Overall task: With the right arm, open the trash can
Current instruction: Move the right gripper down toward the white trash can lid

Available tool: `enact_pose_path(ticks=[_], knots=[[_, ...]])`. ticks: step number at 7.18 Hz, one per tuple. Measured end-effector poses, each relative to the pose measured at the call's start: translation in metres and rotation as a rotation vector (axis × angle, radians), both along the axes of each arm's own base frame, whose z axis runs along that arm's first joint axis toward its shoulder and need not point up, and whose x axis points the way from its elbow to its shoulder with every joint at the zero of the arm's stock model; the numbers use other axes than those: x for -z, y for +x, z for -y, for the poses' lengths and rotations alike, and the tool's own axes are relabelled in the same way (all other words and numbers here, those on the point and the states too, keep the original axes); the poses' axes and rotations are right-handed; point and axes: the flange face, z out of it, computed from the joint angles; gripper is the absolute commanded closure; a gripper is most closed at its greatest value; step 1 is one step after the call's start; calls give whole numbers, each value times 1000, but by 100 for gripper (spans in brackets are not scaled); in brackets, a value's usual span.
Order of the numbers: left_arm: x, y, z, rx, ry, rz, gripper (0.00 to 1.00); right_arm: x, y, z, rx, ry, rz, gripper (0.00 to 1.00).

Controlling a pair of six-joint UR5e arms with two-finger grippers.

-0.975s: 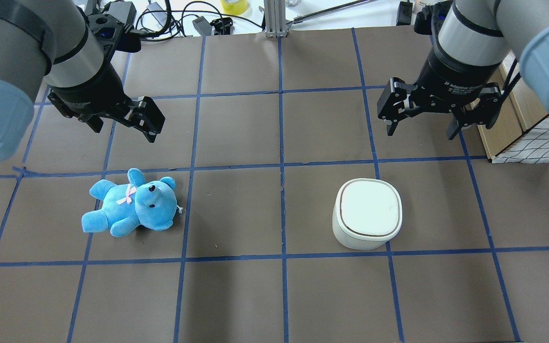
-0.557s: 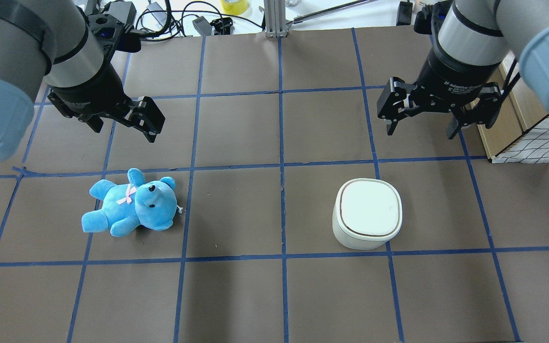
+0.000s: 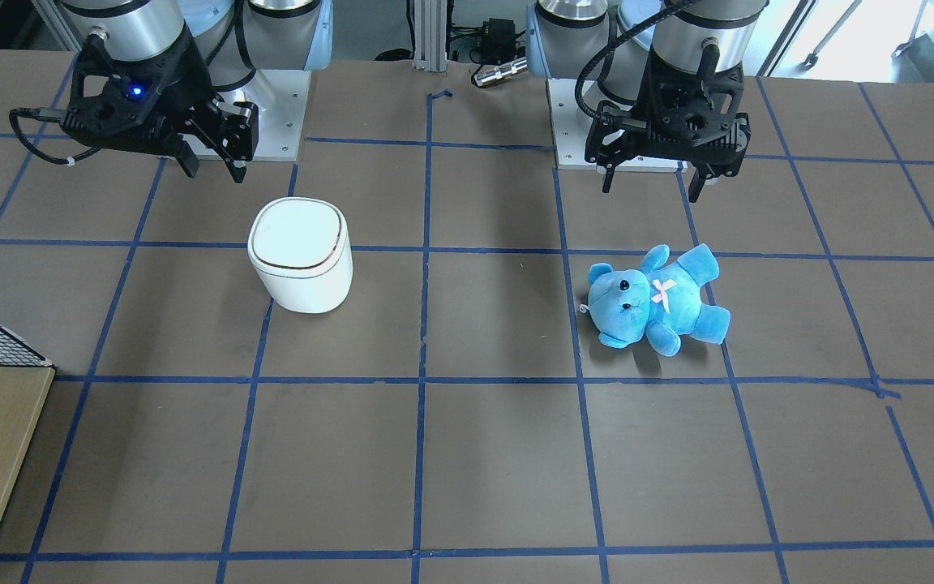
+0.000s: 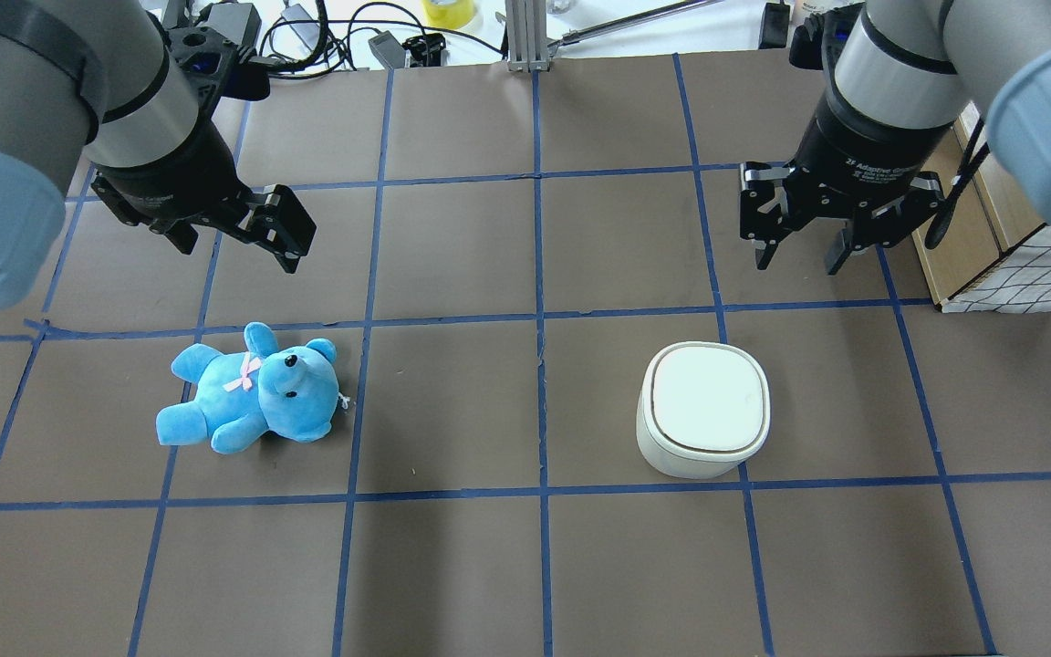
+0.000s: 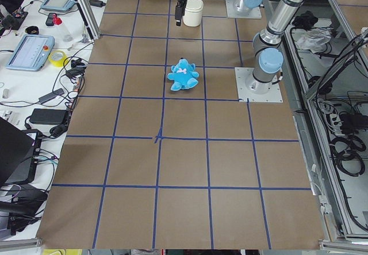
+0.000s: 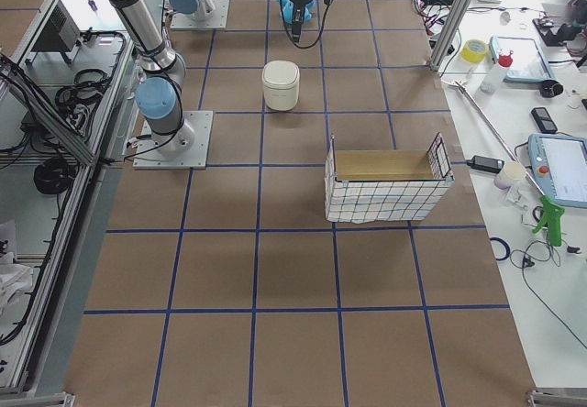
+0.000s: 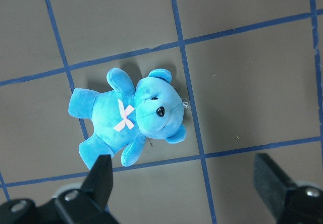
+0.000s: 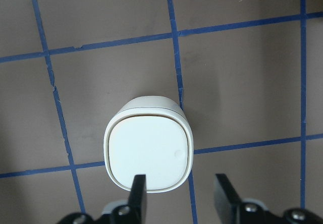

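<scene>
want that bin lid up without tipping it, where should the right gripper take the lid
The lid sits flush in the trash can, with no lip to pinch, so I'd come straight down with the right gripper and press a fingertip on the small round mark near one corner, probably a push spot. The hinge side is unclear.

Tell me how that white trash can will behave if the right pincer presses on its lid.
The trash can looks like hollow plastic, so it is probably light, and a sideways shove would likely slide it. It stands upright on a broad base, so a straight-down press on the lid should not tip it. Its smooth shell may be slippery.
</scene>
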Motion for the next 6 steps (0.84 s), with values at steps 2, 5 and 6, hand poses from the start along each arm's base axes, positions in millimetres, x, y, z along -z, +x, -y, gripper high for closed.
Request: enact_pose_path(ticks=[2,5,6], knots=[[0,0,0,0,0,0,0,12,2,1,1,23,-1,100],[0,0,0,0,0,0,0,46,3,1,2,78,-1,100],[0,0,0,0,0,0,0,59,3,0,2,95,-1,100]])
